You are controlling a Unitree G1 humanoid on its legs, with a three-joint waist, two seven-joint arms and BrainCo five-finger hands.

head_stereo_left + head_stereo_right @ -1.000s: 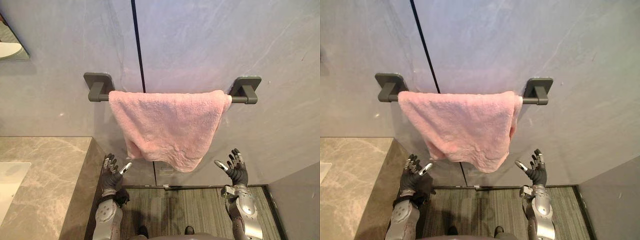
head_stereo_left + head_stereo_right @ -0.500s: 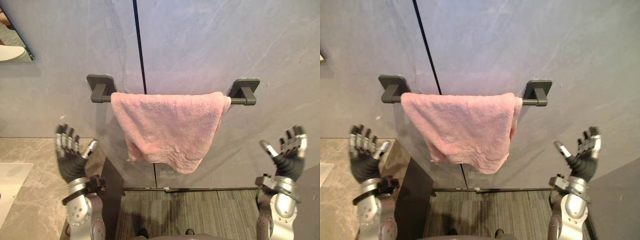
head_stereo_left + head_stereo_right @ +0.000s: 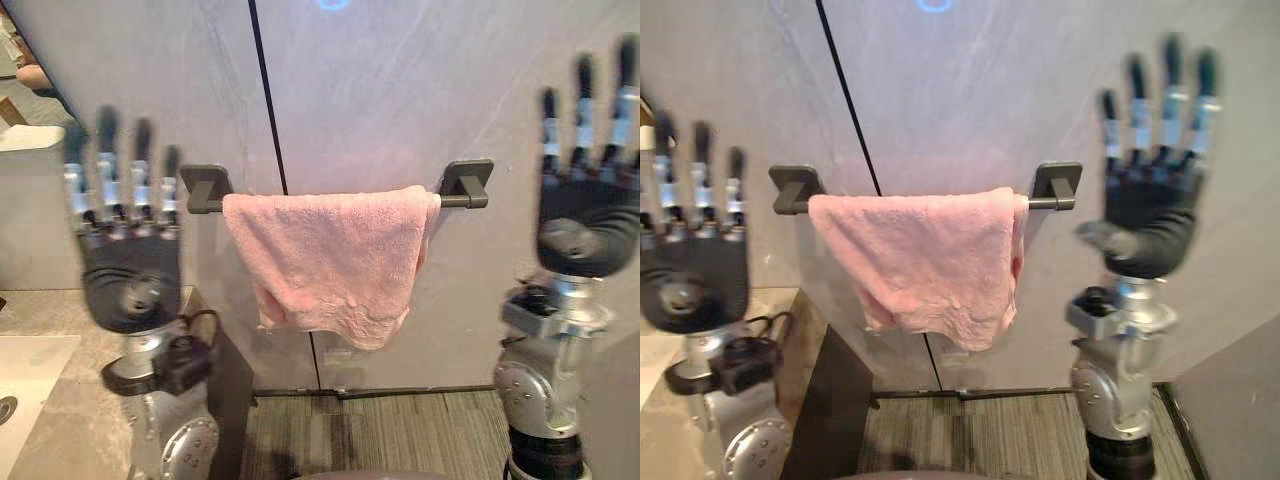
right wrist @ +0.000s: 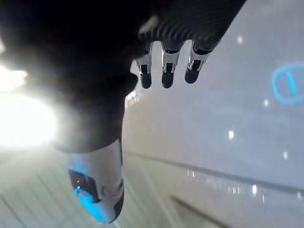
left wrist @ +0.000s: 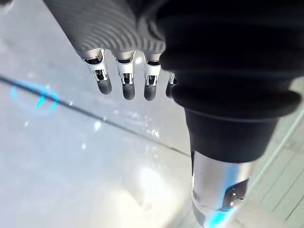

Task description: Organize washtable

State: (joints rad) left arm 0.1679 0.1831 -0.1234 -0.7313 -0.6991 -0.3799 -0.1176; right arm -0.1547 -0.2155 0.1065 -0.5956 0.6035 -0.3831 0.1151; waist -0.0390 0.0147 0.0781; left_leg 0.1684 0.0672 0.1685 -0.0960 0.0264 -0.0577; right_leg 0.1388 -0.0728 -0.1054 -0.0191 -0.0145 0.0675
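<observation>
A pink towel (image 3: pixel 330 258) hangs draped over a dark wall rail (image 3: pixel 462 199), bunched toward its lower edge. My left hand (image 3: pixel 130 285) is raised in front of the wall, left of the towel and level with the rail, fingers straight up, palm toward the camera, empty. My right hand (image 3: pixel 585 220) is raised on the other side, right of the rail's end bracket, fingers spread upward and empty. Neither hand touches the towel. In the wrist views my left fingers (image 5: pixel 124 80) and right fingers (image 4: pixel 164 71) are seen against the grey wall.
A marble countertop (image 3: pixel 60 420) with a white basin (image 3: pixel 25 370) lies at the lower left. A mirror edge (image 3: pixel 25 90) sits at the upper left. A dark vertical seam (image 3: pixel 268 130) runs down the grey wall. Striped flooring (image 3: pixel 390 440) lies below the towel.
Both hands have risen from below the towel to rail height and above, moving apart and closer to the camera. The view has shifted slightly. The towel hangs unchanged.
</observation>
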